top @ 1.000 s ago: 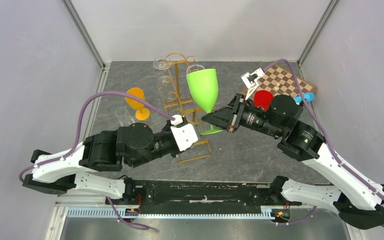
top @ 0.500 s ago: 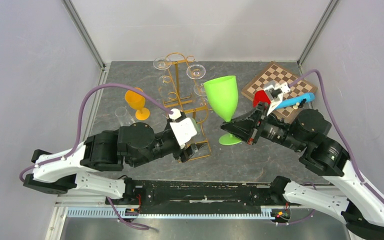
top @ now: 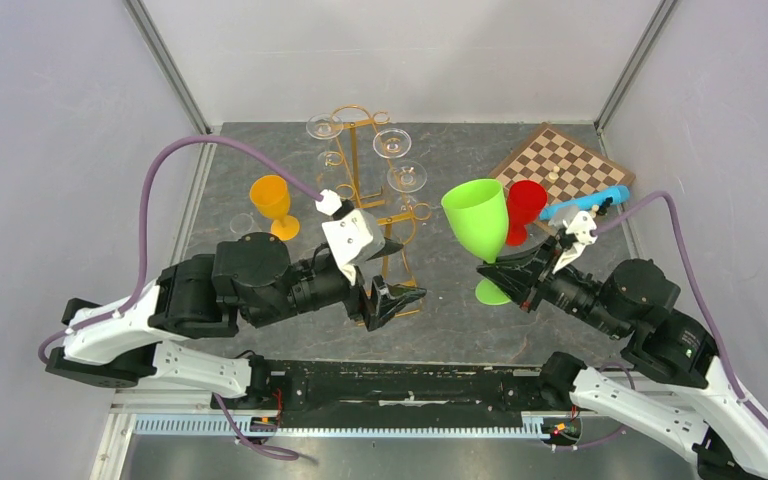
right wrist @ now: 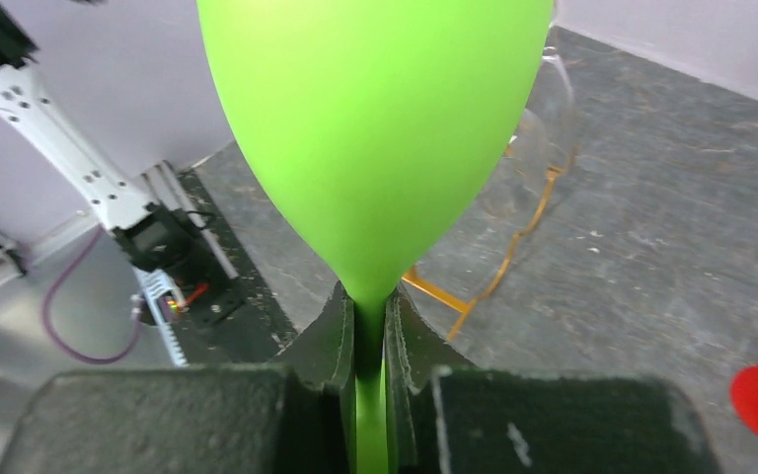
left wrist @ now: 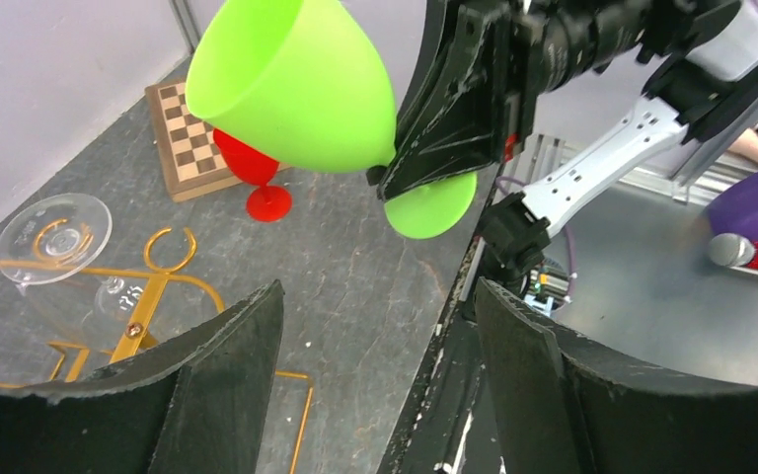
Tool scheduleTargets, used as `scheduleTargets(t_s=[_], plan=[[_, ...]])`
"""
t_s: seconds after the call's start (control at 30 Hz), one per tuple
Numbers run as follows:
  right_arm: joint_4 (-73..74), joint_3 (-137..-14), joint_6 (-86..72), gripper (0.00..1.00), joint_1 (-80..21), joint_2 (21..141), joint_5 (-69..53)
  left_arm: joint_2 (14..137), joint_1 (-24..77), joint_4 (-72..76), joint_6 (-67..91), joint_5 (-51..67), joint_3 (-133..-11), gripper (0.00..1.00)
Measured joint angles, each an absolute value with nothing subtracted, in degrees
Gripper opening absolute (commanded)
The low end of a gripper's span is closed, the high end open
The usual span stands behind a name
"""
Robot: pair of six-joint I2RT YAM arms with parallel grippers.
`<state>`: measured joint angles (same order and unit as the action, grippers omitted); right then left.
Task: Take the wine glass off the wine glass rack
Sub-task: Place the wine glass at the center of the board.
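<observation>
Grey walls enclose a dark stone-pattern counter (top: 460, 335), and both arms reach in from its near edge.

1. Left arm. The left gripper (top: 392, 272) hangs over the near end of the wine glass rack (top: 357, 170), above its wire base. Its jaws are spread wide with nothing between them. One second ago they were partly open and slightly lower at the rack's near end, apparently steadying the rack. They have since let go and risen.

2. Right arm. The right gripper (top: 497, 272) is right of the rack and well apart from it. Its jaws are pressed onto the stem of the green wine glass (top: 475, 212) just under the bowl, which is uppermost. One second ago this glass was just beside the rack's right rail. It has since been carried rightward and nearer the arm bases.

3. Status. The glass is judged free of the rack. With the rack released, the glass is still held by the right gripper.

4. Other items.
- A chessboard (top: 570, 165) lies far right of the rack.
- A red goblet (top: 526, 198) stands between the chessboard and the rack.
- An orange goblet (top: 272, 195) stands left of the rack.
- Clear glasses (top: 392, 143) hang on the rack's hooks.

5. Limits of view.
- The right gripper partly covers the green foot, so whether the foot touches the counter cannot be told.
- The right wrist view cuts off the rim.
- The clear glasses are faint and their count is uncertain.
</observation>
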<state>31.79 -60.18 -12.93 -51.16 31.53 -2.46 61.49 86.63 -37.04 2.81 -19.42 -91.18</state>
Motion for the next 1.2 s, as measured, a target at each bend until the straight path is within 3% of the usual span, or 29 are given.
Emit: scheduleTargets(t_s=[0.37, 0.83, 1.2], plan=[[30.5, -52.5, -0.5, 0.00, -51.2, 25.2, -0.3, 67.5, 85.2, -39.2, 12.6, -17.3, -101.1, 0.77], [25.8, -47.5, 18.1, 0.00, -51.2, 23.6, -4.2, 68.5, 63.7, -42.4, 30.2, -2.1, -101.7, 0.77], [21.7, -47.1, 25.5, 0.00, -51.2, 23.9, -5.7, 69.7, 57.6, -43.4, 35.5, 7.1, -98.8, 0.77]])
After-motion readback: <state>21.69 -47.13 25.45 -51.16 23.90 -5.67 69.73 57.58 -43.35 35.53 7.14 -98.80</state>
